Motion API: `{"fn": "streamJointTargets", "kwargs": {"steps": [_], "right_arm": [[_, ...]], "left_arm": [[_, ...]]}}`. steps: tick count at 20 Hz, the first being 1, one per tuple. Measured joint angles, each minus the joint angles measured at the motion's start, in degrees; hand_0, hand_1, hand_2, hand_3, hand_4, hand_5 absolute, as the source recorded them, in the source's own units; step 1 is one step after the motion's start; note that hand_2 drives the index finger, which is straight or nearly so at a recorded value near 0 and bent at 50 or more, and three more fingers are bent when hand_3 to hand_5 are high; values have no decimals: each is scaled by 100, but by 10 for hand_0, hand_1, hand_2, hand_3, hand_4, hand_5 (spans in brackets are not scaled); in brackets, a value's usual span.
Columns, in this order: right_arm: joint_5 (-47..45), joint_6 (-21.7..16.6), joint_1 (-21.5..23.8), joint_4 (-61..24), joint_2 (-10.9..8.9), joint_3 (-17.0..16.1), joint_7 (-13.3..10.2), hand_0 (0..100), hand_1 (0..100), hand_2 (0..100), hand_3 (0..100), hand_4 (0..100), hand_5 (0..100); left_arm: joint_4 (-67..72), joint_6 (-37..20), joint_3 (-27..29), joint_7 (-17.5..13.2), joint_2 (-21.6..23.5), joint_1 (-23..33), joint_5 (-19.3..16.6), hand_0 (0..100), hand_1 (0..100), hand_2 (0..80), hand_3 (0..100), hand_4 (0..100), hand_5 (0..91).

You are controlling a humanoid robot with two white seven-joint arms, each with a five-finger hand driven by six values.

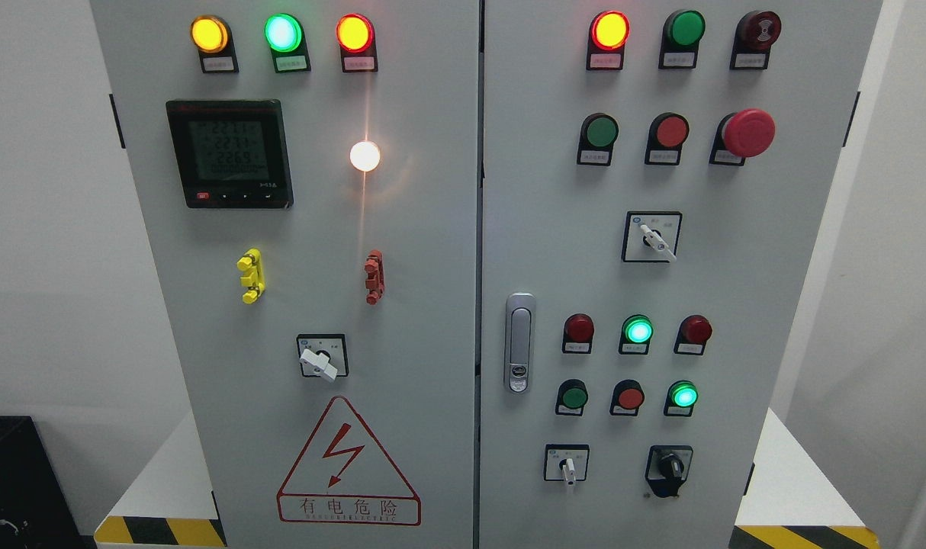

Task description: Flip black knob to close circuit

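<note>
At the lower right of the grey control cabinet (432, 305), the black knob (670, 463) is seen untouched beside a white-handled selector switch (567, 467); neither robot hand is shown, so no grip can be told.

Probably an industrial test lab: grey electrical cabinet (463, 252), hazard-striped floor (158, 531).

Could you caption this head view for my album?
Control cabinet seen head-on: black knob at lower right, no robot hands in sight.
</note>
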Motion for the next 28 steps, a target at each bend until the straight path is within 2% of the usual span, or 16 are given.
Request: {"fn": "streamJointTargets", "kwargs": {"steps": [9,14,25,28], "right_arm": [[0,-17,-10,15,12,-6,70,0,27,0,0,0,0],[0,-39,-11,-135,16,-11,267,0,19,0,0,0,0],[-76,8,23,-1080,24,-33,347,0,19,0,0,0,0],[-8,19,62,-1444,27,-53,262,0,21,0,76,3,0]], "left_arm": [[0,0,0,0,0,0,0,120,556,0,0,0,0],[0,0,0,0,0,0,0,120,556,0,0,0,0],[0,0,0,0,0,0,0,120,556,0,0,0,0],[0,0,0,0,0,0,0,120,556,0,0,0,0]]}}
